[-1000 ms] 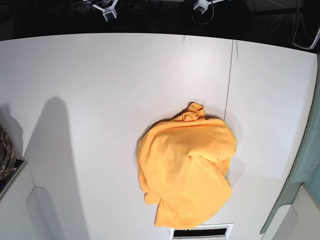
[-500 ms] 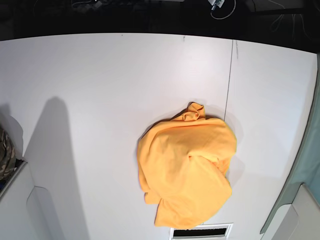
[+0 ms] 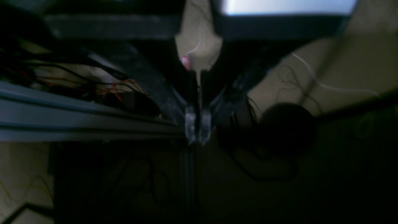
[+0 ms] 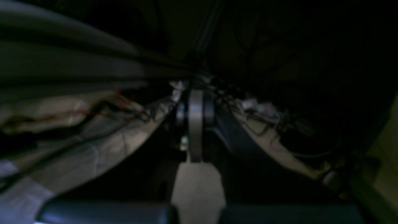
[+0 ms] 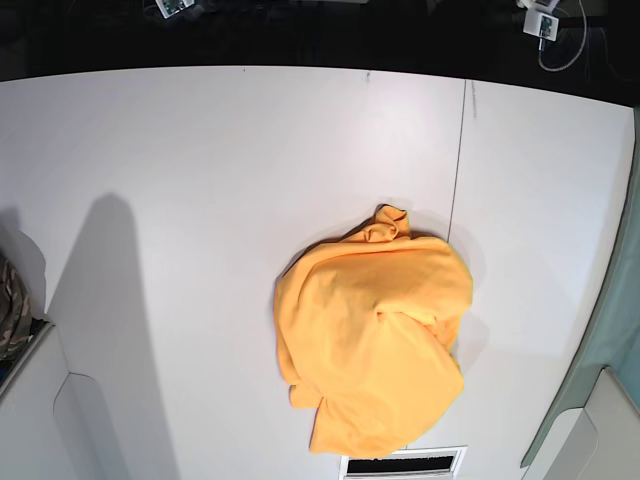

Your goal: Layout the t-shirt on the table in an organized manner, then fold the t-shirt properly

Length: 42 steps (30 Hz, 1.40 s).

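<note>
Base view: the t-shirt (image 5: 372, 340) lies in a rumpled orange-yellow heap on the white worktop (image 5: 200, 200), toward the near edge and a little right of centre. It is bunched rather than spread, with a small knotted lump of cloth at its far end and a loose flap trailing toward the near edge. A thin dark seam line (image 5: 458, 160) runs across the worktop from the far edge down to the heap's far right side, where the cloth sits just beside it. A slotted vent (image 5: 403, 463) at the near edge touches or slips under the heap's lowest fold (which of the 2, I cannot tell). A scrap of camouflage cloth (image 5: 10, 305) shows at the left edge, well apart from the shirt. Neither arm reaches over the worktop.

Left wrist view: dark and blurred. The left gripper (image 3: 197, 124) points at a dim jumble of wires and a grey rail, with its 2 jaws clenched together and nothing between them. No cloth is in sight here.

Right wrist view: darker still. The right gripper (image 4: 196, 124) shows as a pale strip at centre, jaws pressed together and empty, with tangled cables (image 4: 93, 115) to either side. The shirt does not appear.
</note>
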Motion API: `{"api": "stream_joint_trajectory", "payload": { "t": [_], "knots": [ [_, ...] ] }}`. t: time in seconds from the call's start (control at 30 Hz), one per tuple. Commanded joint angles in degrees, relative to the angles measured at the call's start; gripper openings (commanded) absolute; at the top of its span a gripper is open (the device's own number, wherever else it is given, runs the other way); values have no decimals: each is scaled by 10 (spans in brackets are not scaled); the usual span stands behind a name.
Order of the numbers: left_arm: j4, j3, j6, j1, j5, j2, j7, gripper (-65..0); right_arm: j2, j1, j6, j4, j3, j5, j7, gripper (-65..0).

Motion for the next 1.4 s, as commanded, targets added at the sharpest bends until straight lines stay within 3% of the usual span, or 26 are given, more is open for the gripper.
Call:
{"api": "stream_joint_trajectory", "payload": {
  "t": [0.0, 0.13, 0.3, 0.4, 0.53, 0.63, 0.8, 0.93, 1.07, 1.23, 1.37],
  "knots": [
    [32, -15, -22, 16, -8, -4, -12, -645, 7, -6, 2, 28, 5, 3, 0, -650],
    [133, -69, -69, 39, -13, -5, -5, -644, 7, -4, 2, 104, 20, 14, -30, -650],
    [223, -105, -66, 43, -73, -42, 34, -598, 6, 10, 2, 182, 39, 57, -29, -650],
    [252, -106, -42, 37, -79, -77, 34, -505, 2, 56, 2, 195, 40, 68, -29, -650],
    [257, -105, -29, -6, -80, -120, 35, -326, -19, 151, 1, 192, 40, 78, -30, -642],
    [248, -89, -23, -68, -80, -147, 37, -305, -49, 229, 1, 167, 40, 79, -30, -519],
    [167, 15, 32, -220, -80, -180, 69, -286, -122, 365, -1, 46, 40, 92, -31, -314],
    [61, 105, 44, -350, -80, -181, 68, -284, -182, 467, -6, -104, 43, 78, -29, -296],
    [-51, 179, 44, -460, -80, -163, 68, -284, -221, 555, -3, -253, 57, 74, -13, -296],
    [-180, 227, 43, -567, -80, -119, 68, -284, -260, 631, 80, -377, 60, 73, -12, -296],
    [-245, 242, 42, -603, -80, -87, 65, -285, -288, 657, 79, -425, 60, 73, -10, -297]
  ]
}}
